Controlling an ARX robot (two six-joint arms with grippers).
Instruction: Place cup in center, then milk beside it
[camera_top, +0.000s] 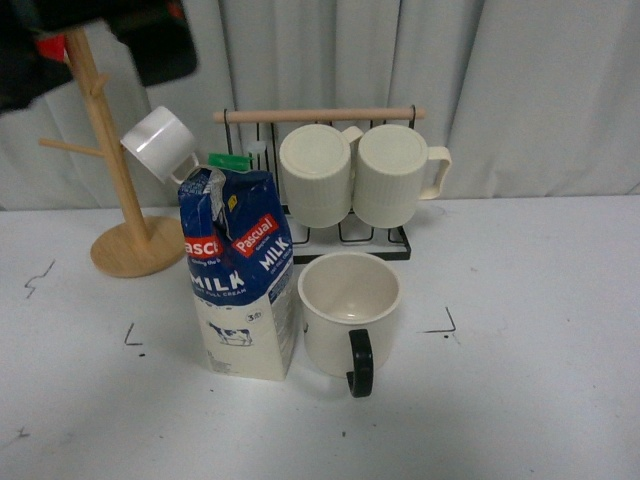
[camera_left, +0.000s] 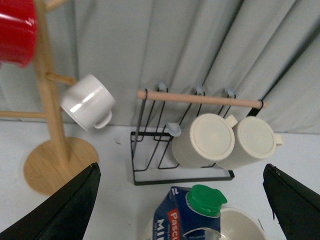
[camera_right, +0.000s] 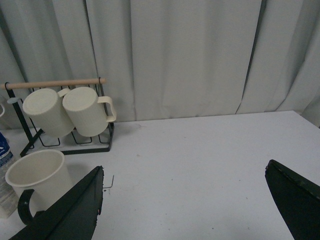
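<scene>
The cream cup (camera_top: 348, 310) with a black handle stands upright inside the black corner marks of the center (camera_top: 440, 325). The milk carton (camera_top: 238, 275) stands upright right beside it, on its left, nearly touching. In the left wrist view the carton's green cap (camera_left: 205, 200) and the cup's rim (camera_left: 240, 225) show below my open left gripper (camera_left: 182, 210), which holds nothing. In the right wrist view the cup (camera_right: 35, 177) is at one side; my open right gripper (camera_right: 185, 205) is empty over bare table. Only my left gripper shows in the front view.
A wooden mug tree (camera_top: 115, 190) with a small white mug (camera_top: 160, 143) stands at the back left. A black wire rack (camera_top: 330, 190) with two ribbed cream mugs (camera_top: 385, 172) stands behind the cup. A grey curtain hangs behind the table.
</scene>
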